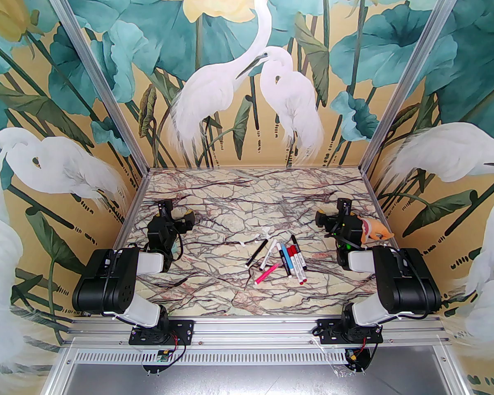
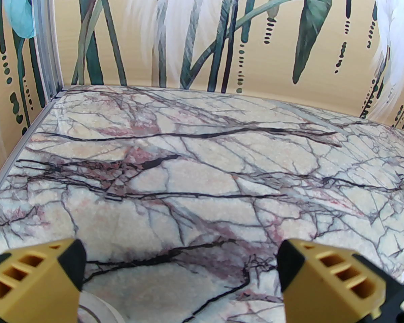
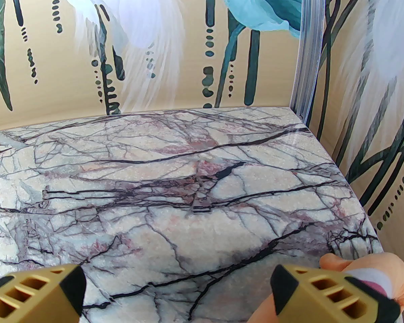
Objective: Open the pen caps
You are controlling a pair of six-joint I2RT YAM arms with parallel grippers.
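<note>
While your left claw [image 2: 181,271] and right claw [image 3: 178,281] each hover with jaws wide apart over bare marble at the two sides of the worktop [image 1: 230,298], the pens [image 1: 280,257] lie in a loose bunch between them, nearer the right one, with the pen caps [image 1: 290,248] seemingly on their ends.

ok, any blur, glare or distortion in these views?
Top view: even light, no hard shadows, pens sharp. Left wrist: table sharp, its far edge curved by the lens. Right wrist: post bowed, faint sheen at the table's far right corner.
</note>
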